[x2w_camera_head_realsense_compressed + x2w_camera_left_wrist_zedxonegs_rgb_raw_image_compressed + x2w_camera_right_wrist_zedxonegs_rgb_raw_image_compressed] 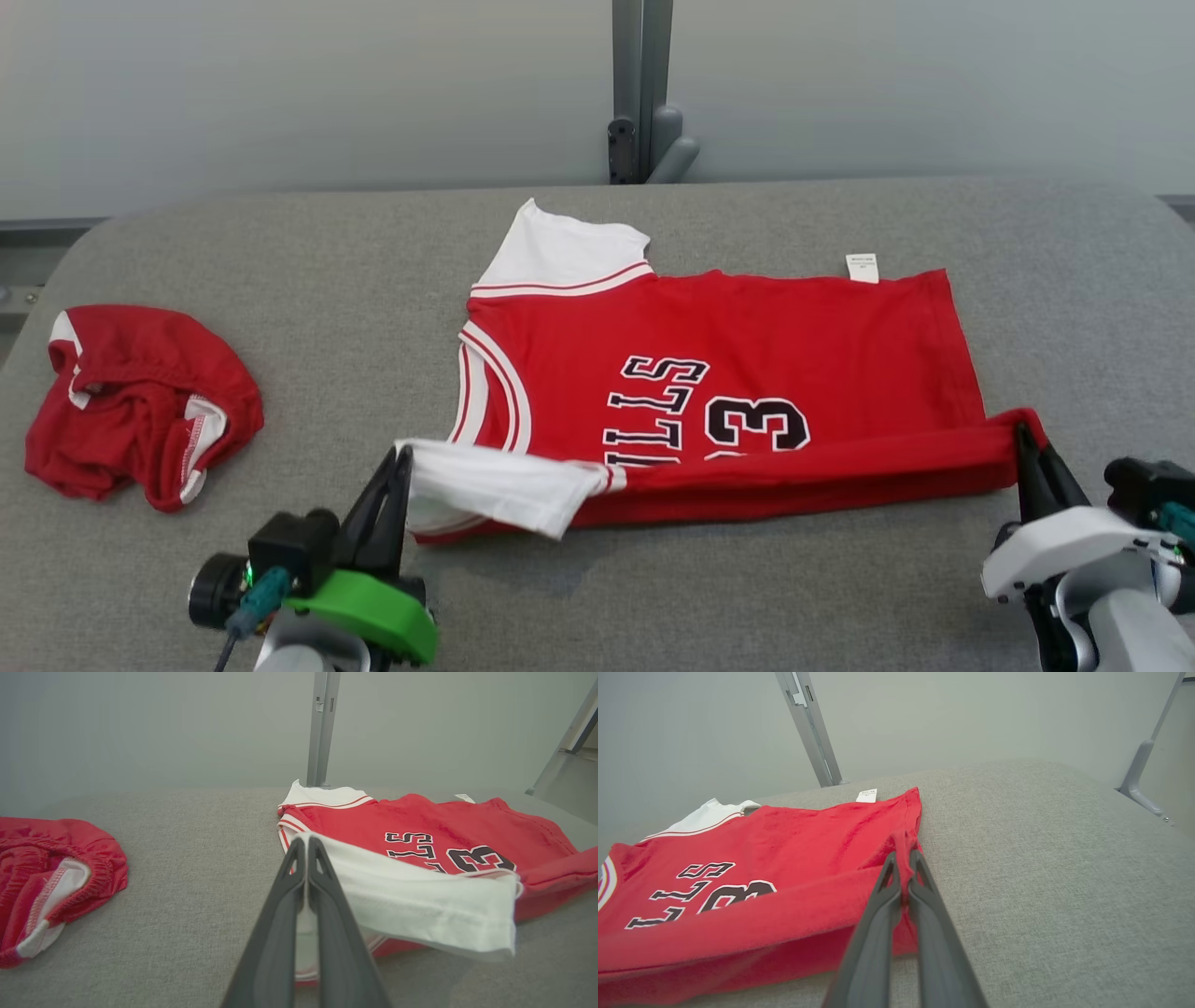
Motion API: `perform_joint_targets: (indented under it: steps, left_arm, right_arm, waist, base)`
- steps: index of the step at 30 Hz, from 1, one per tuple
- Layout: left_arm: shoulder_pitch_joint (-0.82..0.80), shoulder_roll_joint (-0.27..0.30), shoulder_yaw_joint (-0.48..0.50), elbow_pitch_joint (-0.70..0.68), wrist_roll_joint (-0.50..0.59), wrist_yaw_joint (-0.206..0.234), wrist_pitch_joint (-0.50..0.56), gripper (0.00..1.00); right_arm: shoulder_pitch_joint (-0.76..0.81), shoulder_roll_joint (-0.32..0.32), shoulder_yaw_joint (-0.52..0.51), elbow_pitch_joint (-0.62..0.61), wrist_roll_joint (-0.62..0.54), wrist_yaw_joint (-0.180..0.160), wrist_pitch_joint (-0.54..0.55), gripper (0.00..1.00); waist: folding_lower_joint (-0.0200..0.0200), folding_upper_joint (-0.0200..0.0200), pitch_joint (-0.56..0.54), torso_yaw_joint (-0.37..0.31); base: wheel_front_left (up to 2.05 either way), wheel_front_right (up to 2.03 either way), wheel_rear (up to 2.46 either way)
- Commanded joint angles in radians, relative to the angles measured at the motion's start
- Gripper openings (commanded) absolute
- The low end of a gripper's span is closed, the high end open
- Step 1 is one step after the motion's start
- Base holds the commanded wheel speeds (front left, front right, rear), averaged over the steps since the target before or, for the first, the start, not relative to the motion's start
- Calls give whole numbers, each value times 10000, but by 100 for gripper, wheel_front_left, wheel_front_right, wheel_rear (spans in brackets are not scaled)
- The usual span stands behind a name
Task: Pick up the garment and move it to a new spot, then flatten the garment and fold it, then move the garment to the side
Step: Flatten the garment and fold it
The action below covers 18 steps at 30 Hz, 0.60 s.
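Note:
The garment (728,373) is a red jersey with white sleeves and black lettering, lying sideways on the grey table (597,215), collar toward the left. Its near edge is lifted and rolled over toward the far side. My left gripper (401,459) is shut on the white sleeve at the near left corner; the left wrist view shows the garment (420,830) with the sleeve cloth pinched at my left gripper (306,842). My right gripper (1024,431) is shut on the red hem corner at the near right, which the right wrist view shows on the garment (752,858) as red cloth clamped in my right gripper (903,856).
A crumpled pair of red shorts (140,401) with white trim lies at the table's left end, and the shorts (51,877) also fill the left side of the left wrist view. A grey post (642,89) stands behind the table. Bare table surface lies to the right of the jersey.

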Motion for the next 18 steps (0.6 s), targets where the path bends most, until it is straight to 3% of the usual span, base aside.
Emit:
perform_joint_targets:
  steps: [1,8,17,18]
  left_arm:
    - [-418,54,12,65,99,24,-2,0]
    - [-2228,22,-276,997,342,24,0,0]
    - [-3354,-7,-450,1652,417,24,-2,0]
    - [-3424,-16,-465,1731,410,24,-2,0]
  right_arm:
    - [-336,-87,12,111,-92,-18,-30,0]
    - [-1894,-160,163,991,-736,-18,-29,0]
    - [-2873,37,-234,1685,-1324,-18,-31,0]
    - [-2924,63,-354,1783,-1393,-18,-29,22]
  waist:
    - [0,0,462,8]
    - [0,0,1621,44]
    - [0,0,2454,46]
    - [0,0,2495,43]
  base:
    - [0,0,0]
    - [0,0,0]
    - [0,0,0]
    - [0,0,0]
